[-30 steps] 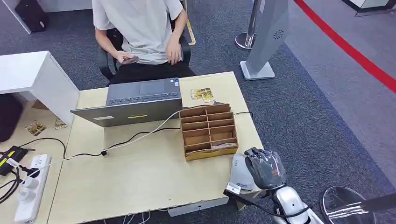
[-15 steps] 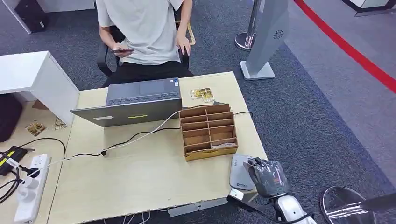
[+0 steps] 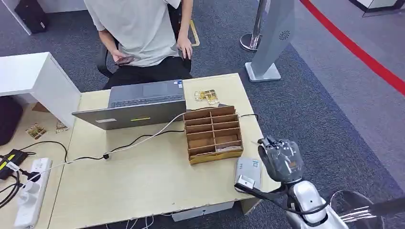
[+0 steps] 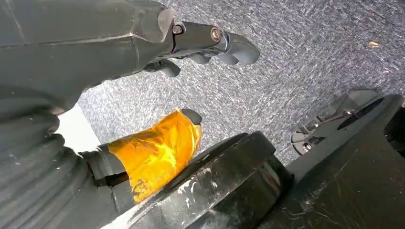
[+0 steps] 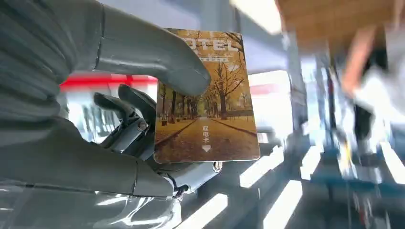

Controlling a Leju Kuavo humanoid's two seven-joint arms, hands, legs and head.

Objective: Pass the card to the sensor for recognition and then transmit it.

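Grey right hand [image 3: 282, 160], pinching the card [image 5: 205, 98], has lifted off the sensor [image 3: 248, 171]; scan presumably done, handover next.

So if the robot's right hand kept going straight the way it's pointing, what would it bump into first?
Hard to be sure, but the right hand seems to point past the table's edge, so probably just open air.

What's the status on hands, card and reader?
Right robot hand pinches the gold autumn-tree hotel card, beside the grey card reader. Left robot hand hangs over carpet, holding nothing. No obstruction.
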